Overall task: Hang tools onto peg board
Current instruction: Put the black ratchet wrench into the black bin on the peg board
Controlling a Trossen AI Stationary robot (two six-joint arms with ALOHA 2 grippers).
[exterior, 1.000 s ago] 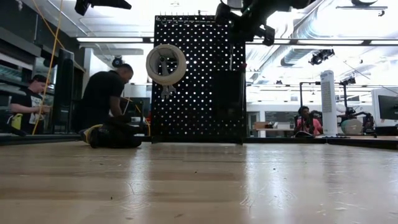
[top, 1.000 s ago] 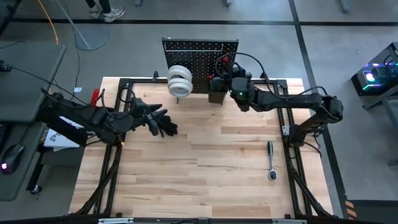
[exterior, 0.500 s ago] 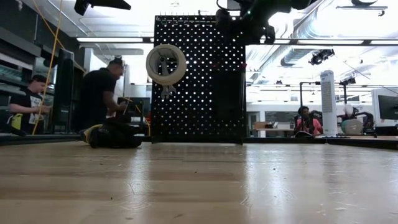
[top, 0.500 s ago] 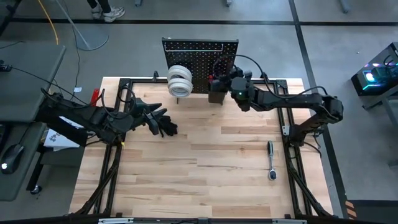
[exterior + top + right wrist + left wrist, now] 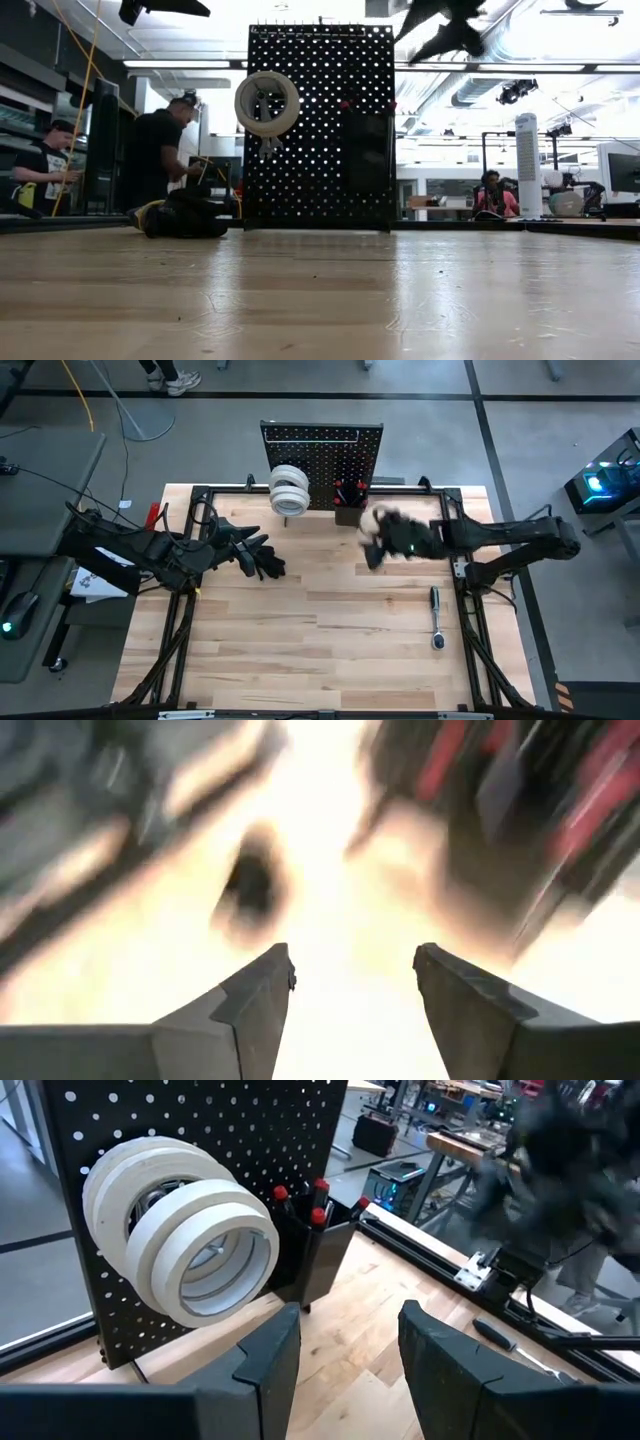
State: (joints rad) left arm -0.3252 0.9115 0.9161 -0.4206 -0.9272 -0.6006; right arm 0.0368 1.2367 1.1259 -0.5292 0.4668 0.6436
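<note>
The black peg board (image 5: 322, 455) stands upright at the table's far edge. Several white tape rolls (image 5: 289, 491) hang from a peg on its front, as the left wrist view (image 5: 190, 1240) also shows. A small black bin (image 5: 325, 1255) on the board holds screwdrivers standing with red handles (image 5: 350, 490) up. My right gripper (image 5: 372, 546) hovers open and blurred just in front of the bin, nothing between its fingers (image 5: 250, 1000). My left gripper (image 5: 265, 560) waits open at the table's left, facing the board, and holds nothing.
A silver ratchet (image 5: 437, 618) lies on the wooden table near the right side. Black frame rails (image 5: 470, 620) run along both table sides. People (image 5: 165, 170) stand or sit beyond the board. Bare wood (image 5: 330, 630) stretches across the middle and near side.
My right gripper has drawn back from the bin on the peg board toward the table's near edge, swinging fast and tipping up from a steep downward slant. The red handles in the bin now show uncovered. My left arm has kept still.
</note>
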